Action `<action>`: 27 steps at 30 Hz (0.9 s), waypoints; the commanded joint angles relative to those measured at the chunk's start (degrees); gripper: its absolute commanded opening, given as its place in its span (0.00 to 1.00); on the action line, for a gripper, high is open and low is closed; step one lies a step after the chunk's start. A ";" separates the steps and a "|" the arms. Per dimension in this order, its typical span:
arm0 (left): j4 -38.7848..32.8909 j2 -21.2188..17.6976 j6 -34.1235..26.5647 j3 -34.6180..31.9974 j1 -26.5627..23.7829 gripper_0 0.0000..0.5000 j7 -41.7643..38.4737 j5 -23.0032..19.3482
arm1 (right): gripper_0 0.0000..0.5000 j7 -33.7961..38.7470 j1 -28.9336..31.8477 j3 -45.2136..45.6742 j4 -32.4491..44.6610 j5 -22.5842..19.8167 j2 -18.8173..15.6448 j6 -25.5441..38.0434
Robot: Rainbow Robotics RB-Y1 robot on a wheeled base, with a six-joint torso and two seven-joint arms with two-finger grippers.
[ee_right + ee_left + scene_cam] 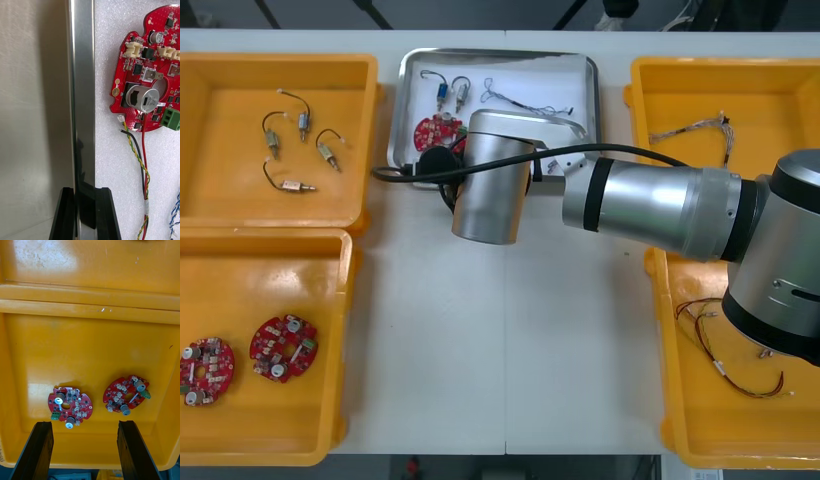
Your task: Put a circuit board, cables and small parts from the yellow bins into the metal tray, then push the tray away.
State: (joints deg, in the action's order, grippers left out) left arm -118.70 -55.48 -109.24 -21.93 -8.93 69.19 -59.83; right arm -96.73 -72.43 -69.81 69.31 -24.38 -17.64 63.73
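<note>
Pinching the near rim of the metal tray [80, 93], my right gripper [84, 191] sets one black finger on each side of the thin, mirror-bright lip. I judge this hold is meant for the push that ends the job. Just past the fingertips, on the tray's grainy white floor, a twisted red and yellow cable [145, 180] runs up to the round red circuit board [150, 75], which carries a silver can and a green terminal block. A blue and white cable [175, 217] curls beside them. Farther in, small metal parts [448, 92] lie near the far wall, so the load looks complete. The tray rests on the smooth light table [500, 340], between the bins. Off to my left, my left gripper [84, 423] hovers idle, fingers spread wide, above a glossy yellow bin [90, 307] where two spare boards [70, 411] lie flat and apart.
</note>
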 commanded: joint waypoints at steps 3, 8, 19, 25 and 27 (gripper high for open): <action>-1.54 -1.74 0.61 0.48 -1.70 1.00 5.69 0.24 | 0.00 -2.58 -4.30 2.05 -3.92 0.65 2.08 -4.14; -1.54 -1.74 0.61 0.48 -1.70 1.00 5.69 0.24 | 0.00 -2.93 -5.09 2.14 -6.03 0.56 2.26 -6.78; -1.54 -1.74 0.61 0.48 -1.70 1.00 5.69 0.24 | 0.00 -4.16 -5.26 2.14 -8.49 0.56 2.35 -11.53; -1.54 -1.74 0.61 0.48 -1.70 1.00 5.69 0.24 | 0.97 -4.34 -5.18 2.14 -8.40 0.38 2.44 -11.44; -1.54 -1.74 0.61 0.48 -1.70 1.00 5.69 0.24 | 1.00 -4.16 -5.18 2.14 -7.61 0.29 2.35 -10.38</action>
State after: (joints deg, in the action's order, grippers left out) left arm -118.70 -55.48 -109.22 -21.93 -8.93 69.20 -59.83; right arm -99.22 -74.20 -69.79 60.61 -24.37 -16.45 52.74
